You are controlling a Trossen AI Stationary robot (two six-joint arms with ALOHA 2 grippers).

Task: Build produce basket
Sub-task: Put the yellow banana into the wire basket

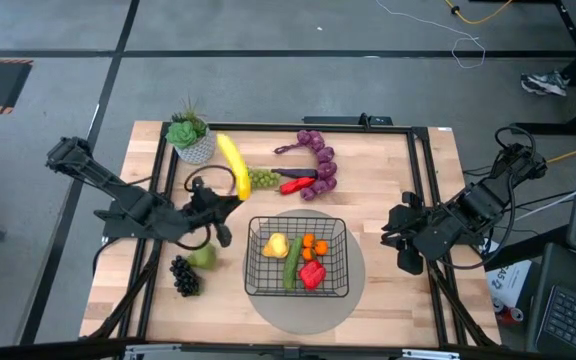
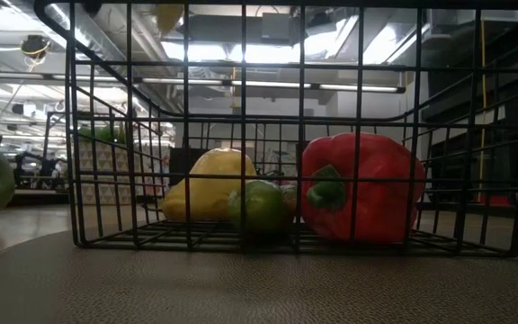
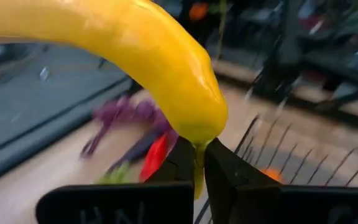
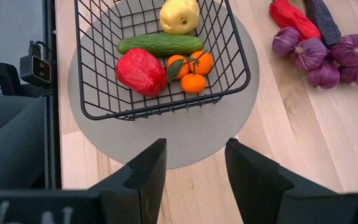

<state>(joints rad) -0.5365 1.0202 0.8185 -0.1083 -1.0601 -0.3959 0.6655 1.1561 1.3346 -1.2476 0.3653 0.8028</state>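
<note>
The black wire basket (image 1: 263,282) stands on a round grey mat at the table's near middle. It holds a yellow fruit (image 1: 276,245), a cucumber (image 1: 292,265), orange pieces (image 1: 314,244) and a red pepper (image 1: 312,274). My left gripper (image 1: 236,201) is left of the basket's far corner, shut on the yellow banana (image 1: 230,160). My right gripper (image 4: 194,165) hovers open near the table's right edge, right of the basket (image 4: 98,74). The green pear (image 1: 203,258) and dark grapes (image 1: 183,276) lie on the table left of the basket. My left gripper pinches the banana's stem end (image 3: 199,163) between its two fingers (image 3: 229,174). The fingers come level from the near left. The banana's body (image 3: 135,56) stretches away from the fingers toward the far edge and looks lifted off the table.
A white pot with a green succulent (image 1: 190,138) stands at the far left, close to the banana's free end. Green grapes (image 1: 263,179), a red pepper (image 1: 296,186) and purple garlic bulbs (image 1: 320,165) lie beyond the basket. Bare wood lies between the basket and my right gripper.
</note>
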